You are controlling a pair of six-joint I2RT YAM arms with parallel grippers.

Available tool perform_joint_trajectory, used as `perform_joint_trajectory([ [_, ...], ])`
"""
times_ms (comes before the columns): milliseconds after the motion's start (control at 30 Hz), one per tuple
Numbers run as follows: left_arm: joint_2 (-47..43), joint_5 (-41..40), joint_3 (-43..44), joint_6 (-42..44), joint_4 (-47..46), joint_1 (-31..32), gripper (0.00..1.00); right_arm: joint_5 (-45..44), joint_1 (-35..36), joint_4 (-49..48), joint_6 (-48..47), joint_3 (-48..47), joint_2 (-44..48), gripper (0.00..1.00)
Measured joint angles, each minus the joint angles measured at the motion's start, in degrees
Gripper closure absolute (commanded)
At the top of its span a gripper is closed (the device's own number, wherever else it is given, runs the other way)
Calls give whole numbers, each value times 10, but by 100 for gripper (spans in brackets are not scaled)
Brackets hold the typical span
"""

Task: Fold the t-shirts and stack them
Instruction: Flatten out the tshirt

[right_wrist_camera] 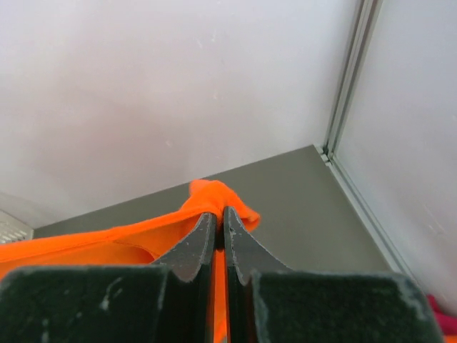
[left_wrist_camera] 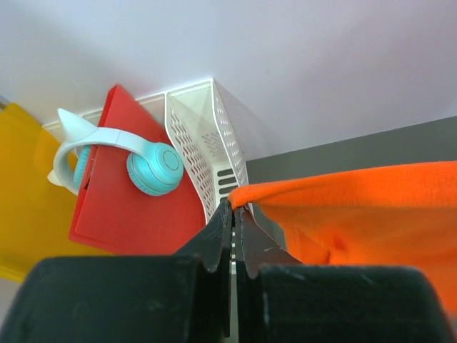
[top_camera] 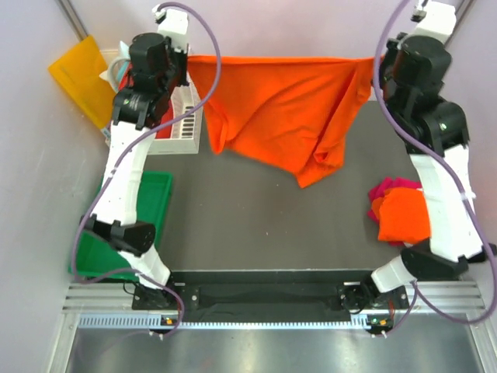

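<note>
Left claw first: jaws pinched tight on one top corner of the orange shirt, held high over the far left of the table. Out at the left wall, a yellow sheet leans in the corner. Beside it is a red board with teal headphones lying against it. Next along, a white basket stands just under the left claw. Nearer the arm bases, a green tray sits at the table's left edge.

Across the middle, the orange shirt hangs in the air, its top edge stretched almost straight between the two claws. The body droops in loose folds, and the lowest point dips over the dark table right of centre. Whether it touches down there, I cannot tell.

Over to the right claw: jaws clamped together on the other top corner, with a small tuft of orange cloth poking out past the tips. Below it, at the table's right edge beside the right arm, a folded shirt, also orange, lies on a pink shirt. The pink shows along the pile's far and left sides.
</note>
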State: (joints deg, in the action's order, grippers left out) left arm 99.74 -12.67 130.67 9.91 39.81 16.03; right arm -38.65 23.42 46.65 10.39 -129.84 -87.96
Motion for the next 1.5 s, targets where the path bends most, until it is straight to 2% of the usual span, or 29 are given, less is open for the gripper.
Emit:
perform_joint_trajectory([
  [100, -64, 15, -41, -10, 0, 0, 100, -2, 22, -13, -14, 56, 68, 100],
  [300, -306, 66, -187, -43, 0, 1, 100, -43, 122, -16, -39, 178, 233, 100],
  [467, -449, 124, -240, -51, 10, 5, 100, -62, 166, -3, -50, 197, 304, 100],
  [567, -479, 150, -235, -52, 18, 6, 100, -63, 171, 7, -64, 166, 301, 100],
  [767, -458, 143, -240, -49, 23, 6, 100, -79, 172, -2, -98, 123, 267, 100],
  [967, -454, 98, -349, -28, 9, 4, 100, -111, 160, -54, -107, 245, 261, 100],
  [1000, -418, 71, -413, -11, 1, 1, 100, -103, 120, -66, -106, 288, 217, 100],
  [1033, -388, 66, -417, -7, -2, 1, 100, -88, 104, -60, -96, 289, 200, 100],
  [1133, -286, 74, -376, -4, -48, 1, 100, -32, -16, -68, -53, 213, 104, 100],
  [1267, -59, 63, -197, -7, -91, -3, 100, -17, -74, -82, -38, 55, -75, 100],
  [1367, 114, 52, 2, -15, -75, -10, 100, -3, -84, -86, -38, -16, -148, 100],
  [1433, 178, 46, 83, -17, -70, -14, 100, 12, -87, -93, -38, -42, -169, 100],
  [1500, 201, 42, 108, -16, -74, -17, 100, 25, -86, -96, -38, -54, -170, 100],
])
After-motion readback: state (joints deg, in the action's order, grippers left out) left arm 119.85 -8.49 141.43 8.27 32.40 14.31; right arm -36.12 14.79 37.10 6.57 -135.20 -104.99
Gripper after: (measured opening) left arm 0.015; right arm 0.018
